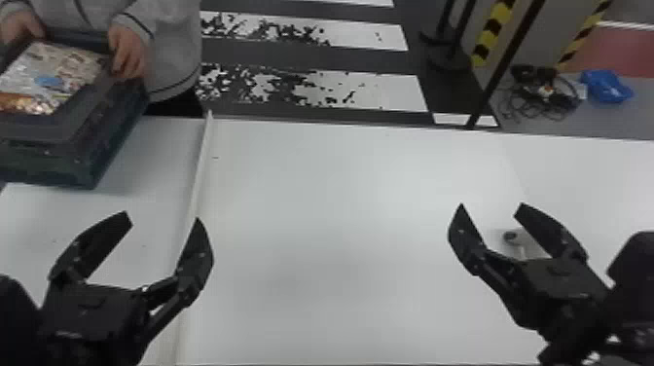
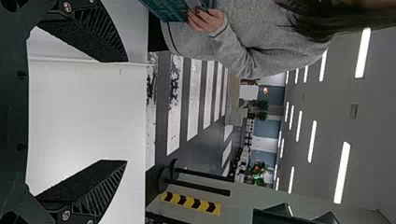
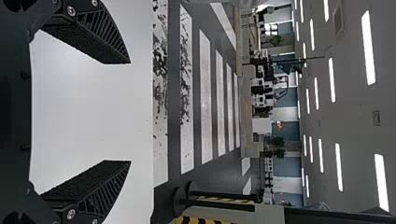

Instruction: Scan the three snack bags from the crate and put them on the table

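Observation:
A person's hands hold a dark crate at the far left, over the table's back left part. In it a snack bag with a shiny, multicoloured wrapper shows; I cannot tell how many bags lie there. My left gripper stands open over the table's left part, nearer than the crate and apart from it. Over the right part my right gripper is open too, with nothing between its fingers. In the left wrist view the left gripper has empty fingers spread, as has the right gripper in the right wrist view.
The white table spreads out beneath both grippers. A raised pale strip runs front to back along its left part. Behind the right gripper's fingers, a small object with a dark round part is on the table.

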`<control>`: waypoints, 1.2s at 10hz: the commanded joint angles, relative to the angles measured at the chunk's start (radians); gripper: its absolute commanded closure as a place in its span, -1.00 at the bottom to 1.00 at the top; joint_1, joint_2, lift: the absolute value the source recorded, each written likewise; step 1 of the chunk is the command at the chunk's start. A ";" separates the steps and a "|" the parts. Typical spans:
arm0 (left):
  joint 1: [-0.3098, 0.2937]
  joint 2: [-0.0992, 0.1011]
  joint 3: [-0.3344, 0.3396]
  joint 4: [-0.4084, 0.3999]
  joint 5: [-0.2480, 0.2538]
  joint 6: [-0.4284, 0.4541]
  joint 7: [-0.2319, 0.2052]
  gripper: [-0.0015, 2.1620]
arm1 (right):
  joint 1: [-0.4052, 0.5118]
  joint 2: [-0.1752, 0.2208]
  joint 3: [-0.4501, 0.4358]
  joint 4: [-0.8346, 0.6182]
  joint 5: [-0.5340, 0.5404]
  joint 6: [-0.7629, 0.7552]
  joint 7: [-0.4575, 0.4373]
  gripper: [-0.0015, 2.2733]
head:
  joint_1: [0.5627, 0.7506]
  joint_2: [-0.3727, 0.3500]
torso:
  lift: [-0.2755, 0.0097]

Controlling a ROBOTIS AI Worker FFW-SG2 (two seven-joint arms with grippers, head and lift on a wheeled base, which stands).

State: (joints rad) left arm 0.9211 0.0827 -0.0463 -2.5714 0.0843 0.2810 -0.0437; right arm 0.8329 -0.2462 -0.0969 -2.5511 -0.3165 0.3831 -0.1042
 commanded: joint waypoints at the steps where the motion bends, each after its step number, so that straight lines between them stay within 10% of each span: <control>1: 0.002 0.000 -0.001 0.000 0.000 0.001 0.001 -0.90 | 0.002 0.001 0.000 -0.001 0.001 0.000 0.000 -0.89 | 0.41 -0.25 | 0.28; 12: -0.005 0.002 0.002 -0.003 -0.002 -0.012 -0.001 -0.91 | -0.009 0.016 0.005 -0.003 0.001 0.000 0.000 -0.89 | 0.41 -0.25 | 0.28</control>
State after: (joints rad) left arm 0.9161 0.0844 -0.0459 -2.5735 0.0828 0.2691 -0.0445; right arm 0.8255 -0.2300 -0.0938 -2.5556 -0.3160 0.3812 -0.1043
